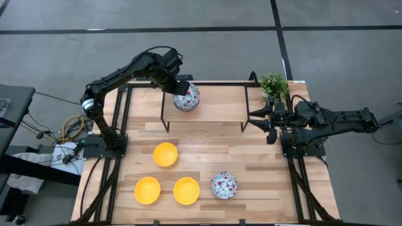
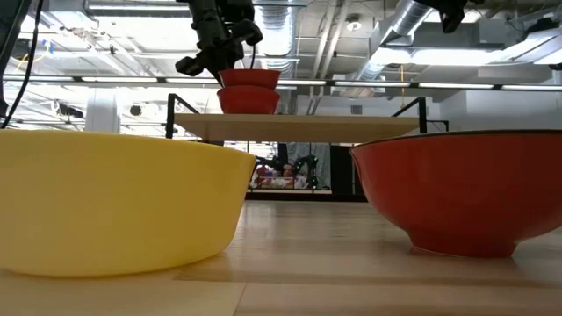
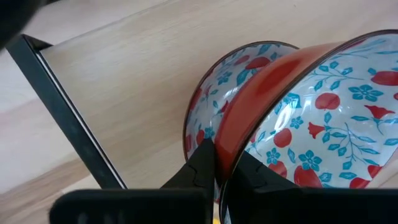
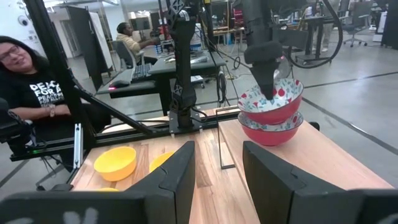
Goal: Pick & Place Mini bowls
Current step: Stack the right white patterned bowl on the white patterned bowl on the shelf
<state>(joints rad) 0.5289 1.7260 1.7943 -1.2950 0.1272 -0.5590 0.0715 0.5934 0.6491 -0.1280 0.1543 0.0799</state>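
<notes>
We see the left pincer (image 1: pixel 183 90) over the raised wooden shelf (image 1: pixel 220 103) at the far side of the table (image 1: pixel 264 163), its two fingers (image 3: pixel 205 163) closed on the rim of a patterned mini bowl (image 4: pixel 272 96). One finger sits inside the bowl and the other against its red outer wall. This held bowl is white inside with red and teal flowers and leaves, and it sits tilted in a second patterned bowl (image 4: pixel 271 129) that rests on the shelf; whether the two touch we cannot tell. In the low view the pair shows as two red bowls stacked (image 2: pixel 248 89) on the shelf board under the dark arm.

The right pincer (image 1: pixel 271 122) waits at the right edge of the table beside the shelf's right leg, near a small green plant (image 1: pixel 274 85). Its fingers (image 4: pixel 174 180) stand apart with nothing between them.

On the table's lower level lie four more mini bowls. One yellow bowl (image 1: pixel 165 154) sits alone toward the middle. Two more yellow bowls (image 1: pixel 147 190) (image 1: pixel 186 191) lie side by side near the front edge, and a third patterned bowl (image 1: pixel 223 185) lies just to their right.

In the right wrist view, a person in a dark printed shirt (image 4: pixel 28 93) sits beyond the table, and another person (image 4: pixel 127 40) sits at a desk farther back.
</notes>
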